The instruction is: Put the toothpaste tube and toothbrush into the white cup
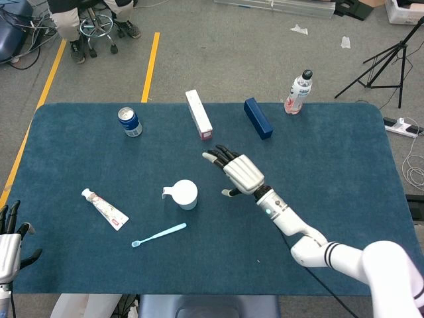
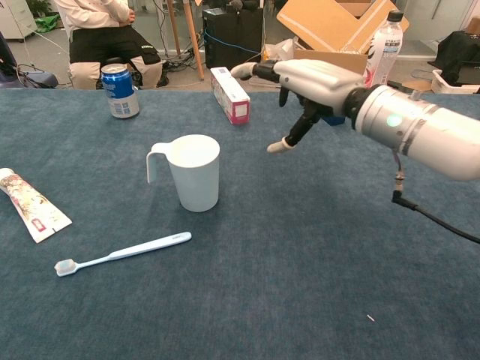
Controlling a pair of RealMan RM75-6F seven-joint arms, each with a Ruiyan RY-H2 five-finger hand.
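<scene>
Right robot hand (image 1: 240,173) raised mid-frame, fingers spread, empty, apart from white cup (image 1: 185,195). Left robot hand (image 1: 9,246) at lower-left edge, fingers apart, empty. Toothpaste tube (image 1: 105,209) and toothbrush (image 1: 159,234) flat on bench (image 1: 331,165), left of and below cup.

Evenly and brightly lit from overhead, with only faint, soft shadows under the cup (image 2: 192,174) and toothbrush (image 2: 124,253). No glare on the matte blue table (image 1: 331,165); slight sheen on the right hand (image 2: 304,84). Sharp throughout in both views. Mild wide-angle bowing at the edges in head view.
</scene>
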